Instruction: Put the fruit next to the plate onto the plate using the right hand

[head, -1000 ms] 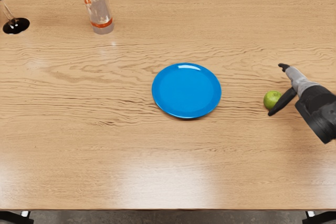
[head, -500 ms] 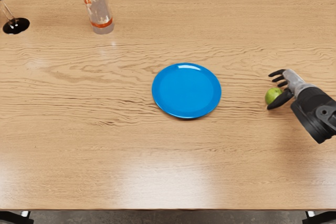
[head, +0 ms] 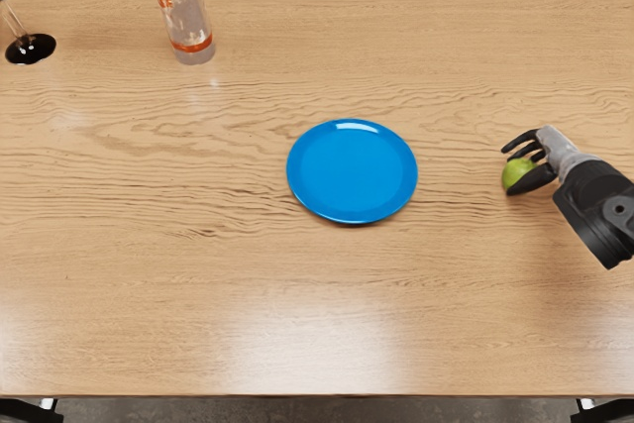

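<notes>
A small green apple [head: 514,173] sits to the right of the blue plate [head: 352,169], about a plate's width away from its rim. My right hand [head: 527,159] comes in from the right edge and its dark fingers [head: 519,142] curl around the apple from above and below. The plate lies in the middle of the wooden table and holds nothing. The left arm does not show.
A tall clear bottle with orange bands [head: 178,4] stands at the back left. A wine glass with a dark base [head: 27,46] stands at the far left edge. A brick wall runs behind the table.
The right hand moved in on the apple and its fingers curled from spread to wrapped around it. The apple has shifted slightly up and toward the hand.
</notes>
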Controlling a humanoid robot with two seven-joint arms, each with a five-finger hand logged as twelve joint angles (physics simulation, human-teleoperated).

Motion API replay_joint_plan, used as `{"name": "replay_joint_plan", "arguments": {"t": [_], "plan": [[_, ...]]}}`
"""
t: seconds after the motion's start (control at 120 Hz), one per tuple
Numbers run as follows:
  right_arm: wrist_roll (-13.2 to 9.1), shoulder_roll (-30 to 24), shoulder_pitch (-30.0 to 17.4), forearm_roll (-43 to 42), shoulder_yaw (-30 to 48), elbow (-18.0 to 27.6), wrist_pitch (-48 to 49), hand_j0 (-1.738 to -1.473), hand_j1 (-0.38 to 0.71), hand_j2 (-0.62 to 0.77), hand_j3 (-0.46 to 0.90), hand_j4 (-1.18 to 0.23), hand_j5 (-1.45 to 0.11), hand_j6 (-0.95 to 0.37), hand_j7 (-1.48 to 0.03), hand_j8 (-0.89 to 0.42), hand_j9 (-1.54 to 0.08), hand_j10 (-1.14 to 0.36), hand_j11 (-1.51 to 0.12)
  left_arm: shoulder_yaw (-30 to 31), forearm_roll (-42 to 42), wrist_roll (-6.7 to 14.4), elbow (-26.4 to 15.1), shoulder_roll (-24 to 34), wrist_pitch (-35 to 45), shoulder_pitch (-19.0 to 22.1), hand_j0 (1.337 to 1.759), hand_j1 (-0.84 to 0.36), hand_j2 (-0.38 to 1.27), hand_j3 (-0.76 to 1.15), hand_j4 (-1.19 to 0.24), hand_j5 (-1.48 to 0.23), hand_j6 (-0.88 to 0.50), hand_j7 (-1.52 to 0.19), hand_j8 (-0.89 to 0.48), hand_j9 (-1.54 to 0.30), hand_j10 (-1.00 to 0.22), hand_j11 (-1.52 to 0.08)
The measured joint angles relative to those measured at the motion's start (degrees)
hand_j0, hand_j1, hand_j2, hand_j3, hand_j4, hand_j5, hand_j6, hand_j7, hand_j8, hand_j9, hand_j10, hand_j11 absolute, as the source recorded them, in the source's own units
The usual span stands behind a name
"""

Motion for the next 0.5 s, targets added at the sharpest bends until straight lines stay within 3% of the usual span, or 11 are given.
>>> {"name": "replay_joint_plan", "arguments": {"t": [0.175, 0.358, 0.5], "plan": [[-0.02, 0.20, -0.06, 0.57, 1.65, 0.02, 0.63, -1.658, 0.25, 0.25, 0.00, -0.60, -0.78, -0.56, -0.78, -0.46, -0.78, -0.61, -0.78, 0.00, 0.00, 0.00, 0.00, 0.00, 0.00, 0.02, 1.658, 0.35, 0.00, 0.00, 0.00, 0.00, 0.00, 0.00, 0.00, 0.00, 0.00, 0.00], [-0.03, 1.36, 0.40, 1.89, 8.11, 0.07, 4.28, -1.658, 0.25, 0.26, 0.00, -0.61, -0.79, -0.56, -0.79, -0.46, -0.79, -0.60, -0.78, 0.00, 0.00, 0.00, -0.01, 0.00, 0.00, 0.07, 1.658, 0.35, 0.00, 0.00, 0.00, 0.00, 0.00, 0.00, 0.00, 0.00, 0.00, 0.00], [-0.05, 2.95, 1.15, 3.49, 12.70, 3.48, 8.94, -1.658, 0.27, 0.28, 0.00, -0.61, -0.79, -0.54, -0.79, -0.45, -0.78, -0.59, -0.78, 0.00, 0.00, 0.00, -0.01, 0.00, 0.00, 0.02, 1.658, 0.35, 0.00, 0.00, 0.00, 0.00, 0.00, 0.00, 0.00, 0.00, 0.00, 0.00]]}}
